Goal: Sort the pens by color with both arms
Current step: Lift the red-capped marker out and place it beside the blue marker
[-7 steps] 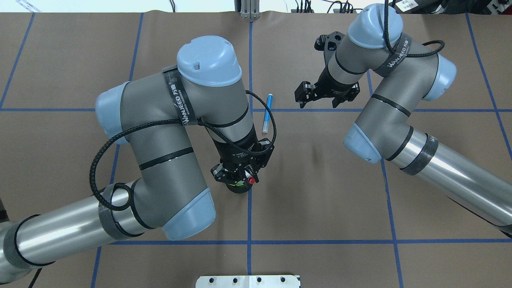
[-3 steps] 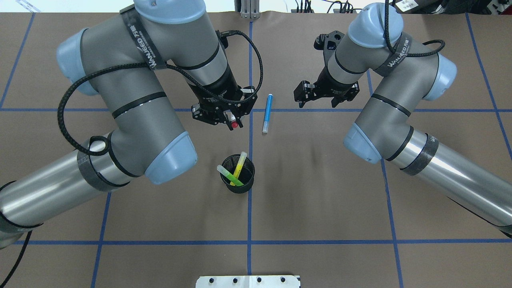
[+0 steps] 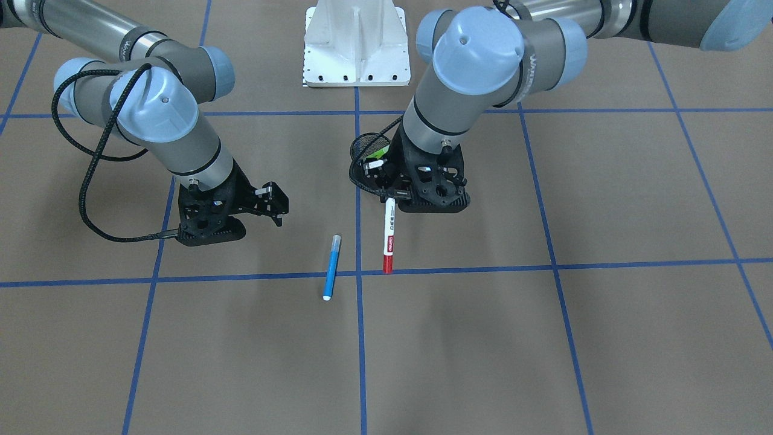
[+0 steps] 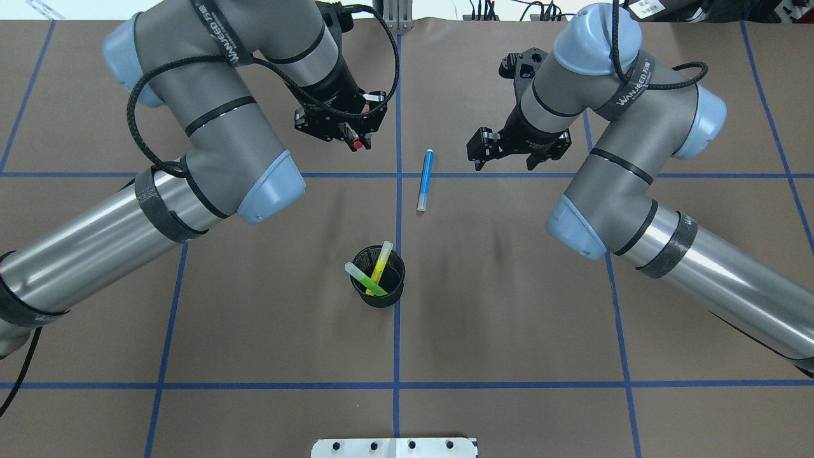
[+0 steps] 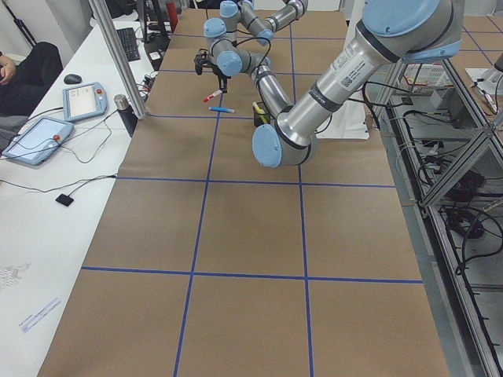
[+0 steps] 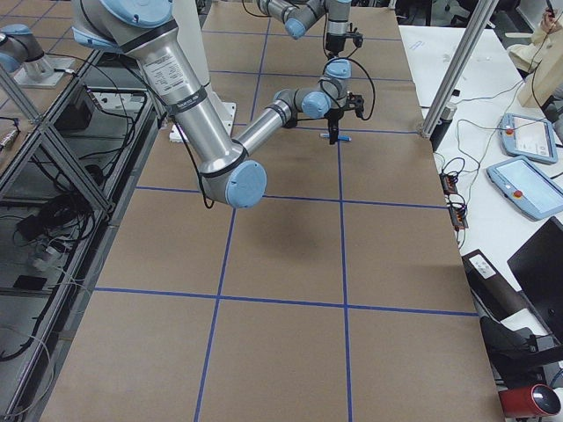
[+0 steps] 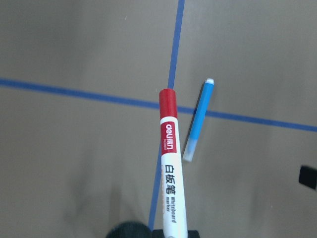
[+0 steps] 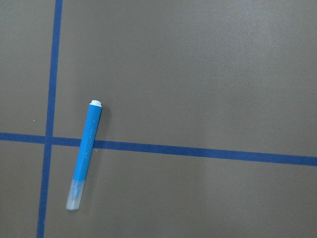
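- The white base pedestal (image 4: 394, 447) sits at the middle of the near edge of the brown surface (image 4: 509, 318), which is marked with a blue tape grid.
- Bare surface lies between the pedestal and the black mesh cup (image 4: 381, 301). It also runs out to the near left and near right corners, crossed only by the arms' long silver links.
- The cup stands upright on the centre tape line, about midway between the near and far edges.
- Two pens lean in the cup. The yellow pen (image 4: 380, 264) tips toward the far edge, and the light green pen (image 4: 359, 275) tips toward the left edge. The two cross inside the cup.
- Beyond the cup, the blue pen (image 4: 425, 180) lies flat just right of the centre line, across a cross line of tape. It points roughly near to far, with open surface all round it.
- The right gripper (image 4: 509, 159) hangs to the right of the blue pen and apart from it. Its jaws are spread wide and hold nothing.
- The left gripper (image 4: 355, 138) is farther on, just left of the centre line and toward the far edge. It is closed on the red-and-white pen (image 3: 389, 232).
- That pen slants down toward the far edge with a red end foremost. I cannot tell whether the end touches the surface.
- A strip of bare surface runs from both grippers to the far edge.
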